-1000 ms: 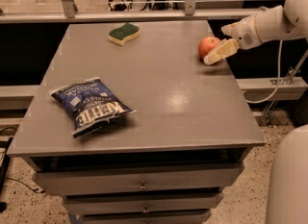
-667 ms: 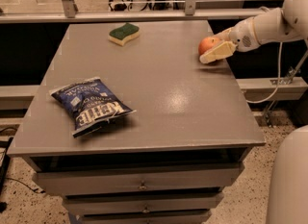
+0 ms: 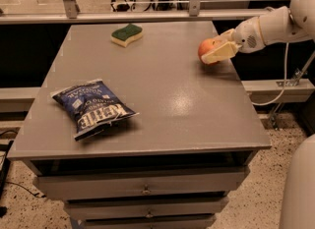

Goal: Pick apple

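Your gripper (image 3: 217,46) sits against the apple (image 3: 205,49) at the bench's (image 3: 162,100) 2 o'clock edge, and since you cannot tell whether it is clamped, a loose hold could roll the apple off.

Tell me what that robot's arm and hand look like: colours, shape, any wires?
The arm is smooth and white, built of thick rounded, tube-like segments, with no sleeve or lettering visible. It narrows to a pale cream gripper, which is at the right edge of the table by the apple. A thin pale cable hangs down below the arm.
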Action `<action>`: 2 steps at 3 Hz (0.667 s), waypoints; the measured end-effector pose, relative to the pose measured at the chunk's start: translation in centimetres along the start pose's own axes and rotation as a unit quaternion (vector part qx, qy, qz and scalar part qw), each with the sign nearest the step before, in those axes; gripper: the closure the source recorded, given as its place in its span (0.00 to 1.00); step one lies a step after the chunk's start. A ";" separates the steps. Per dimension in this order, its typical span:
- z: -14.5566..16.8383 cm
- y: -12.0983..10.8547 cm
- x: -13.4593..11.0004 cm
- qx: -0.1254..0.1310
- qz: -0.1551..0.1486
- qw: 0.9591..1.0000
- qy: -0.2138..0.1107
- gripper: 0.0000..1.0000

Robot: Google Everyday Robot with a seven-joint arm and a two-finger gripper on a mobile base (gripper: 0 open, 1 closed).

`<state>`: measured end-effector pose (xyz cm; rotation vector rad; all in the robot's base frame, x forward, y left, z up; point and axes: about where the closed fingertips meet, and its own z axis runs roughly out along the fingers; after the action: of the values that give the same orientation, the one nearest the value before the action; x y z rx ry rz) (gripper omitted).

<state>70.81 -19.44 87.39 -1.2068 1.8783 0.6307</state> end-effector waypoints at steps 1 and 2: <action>-2.0 2.8 -4.0 -0.025 -0.017 0.999 -0.039 1.00; -3.9 5.6 -7.6 -0.061 -0.010 0.995 -0.073 1.00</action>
<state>66.08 -16.17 95.84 -1.2209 1.7245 0.8105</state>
